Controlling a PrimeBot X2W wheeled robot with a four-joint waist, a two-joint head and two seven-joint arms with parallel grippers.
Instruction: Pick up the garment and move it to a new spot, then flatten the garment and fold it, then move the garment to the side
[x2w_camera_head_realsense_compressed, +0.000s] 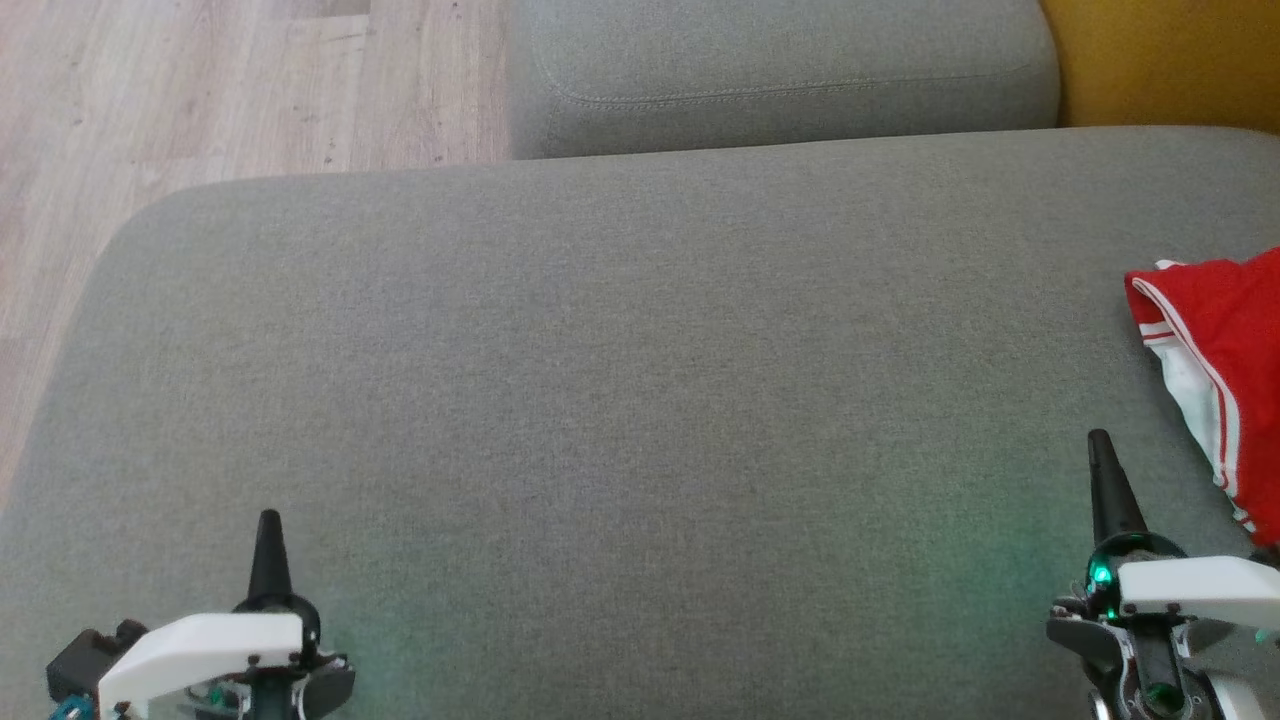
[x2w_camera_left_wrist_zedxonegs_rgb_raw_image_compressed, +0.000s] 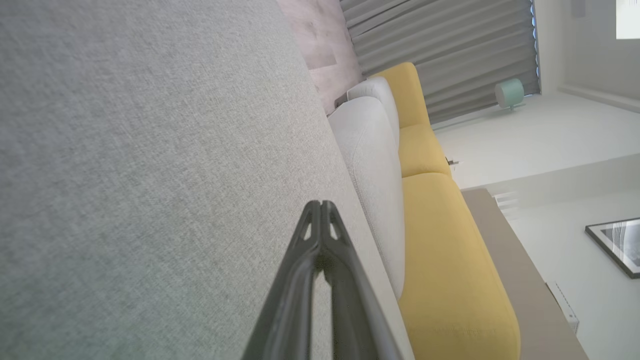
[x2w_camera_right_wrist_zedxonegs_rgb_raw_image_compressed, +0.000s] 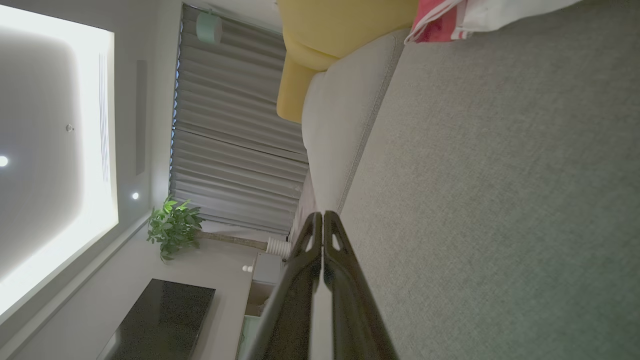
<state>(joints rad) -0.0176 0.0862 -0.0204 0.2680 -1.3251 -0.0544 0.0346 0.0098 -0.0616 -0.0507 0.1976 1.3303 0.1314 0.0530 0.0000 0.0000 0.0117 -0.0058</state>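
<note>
The garment (x2w_camera_head_realsense_compressed: 1215, 350) lies just beside the empty right pincer (x2w_camera_head_realsense_compressed: 1100, 445).

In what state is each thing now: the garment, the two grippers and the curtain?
garment: bunched up, lying on the sofa cushion, not held.
left gripper: shut, empty.
right gripper: shut, empty, apart from the garment.
curtain: drawn shut.

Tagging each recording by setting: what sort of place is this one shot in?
Most likely a home living room, or a mock-up of one: a grey sofa seat with yellow cushions, pleated curtains and a potted plant.
</note>
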